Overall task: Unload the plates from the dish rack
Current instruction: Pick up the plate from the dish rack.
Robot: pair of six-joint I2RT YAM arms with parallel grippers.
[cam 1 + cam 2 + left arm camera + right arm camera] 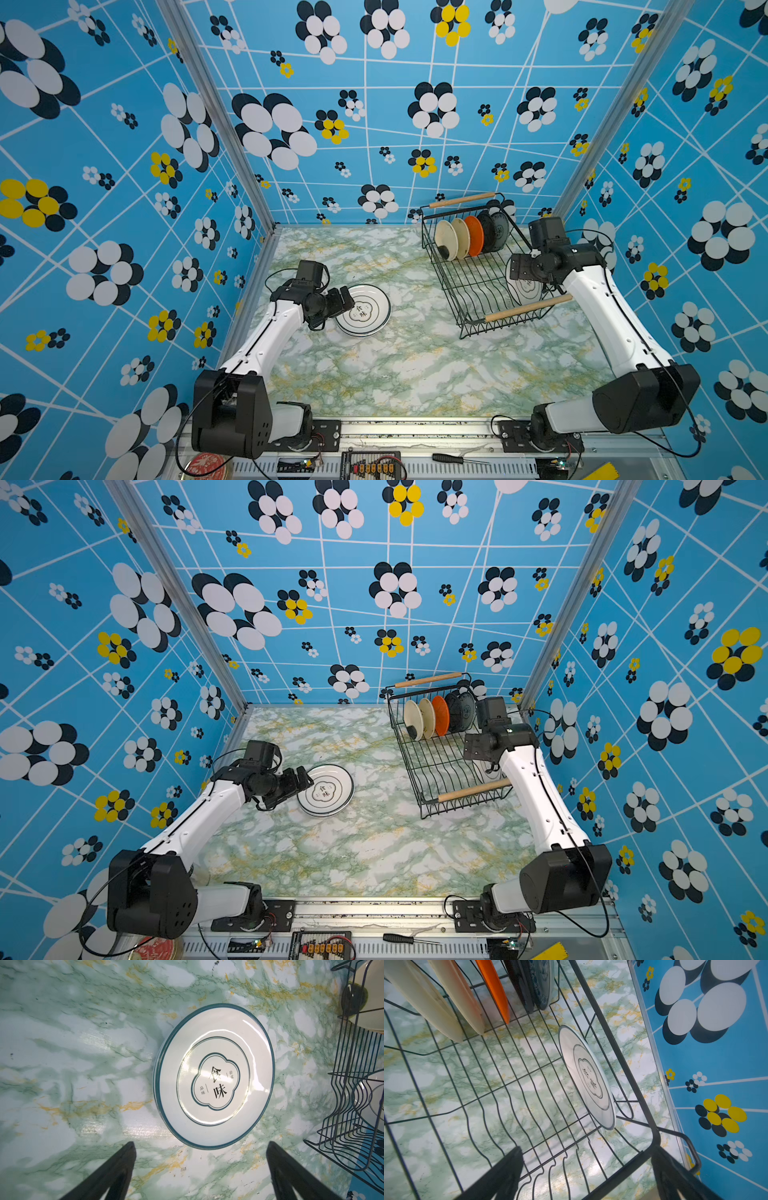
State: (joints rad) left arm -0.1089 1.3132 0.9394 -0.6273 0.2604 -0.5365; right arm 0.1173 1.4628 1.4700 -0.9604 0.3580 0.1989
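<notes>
Once lifted, likely feels rigid, heavy, glaze-slick and chip-prone: white round ceramic plate with dark rim and printed emblem (589, 1078), standing on edge in black wire dish rack with wooden rod handles (528, 309), on the right arm's side. Best pinched across the upper rim. Right gripper (586, 1148) above the rack, jaws wide apart, empty. Left gripper (200, 1145), jaws also apart, just beside matching flat-lying white emblem plate (214, 1076) on hard, smooth green-veined marble-look table (415, 374). Five smaller upright plates (469, 237), cream to teal-patterned, at the rack's far end. Blue flower-print walls (374, 124) close on three sides.
</notes>
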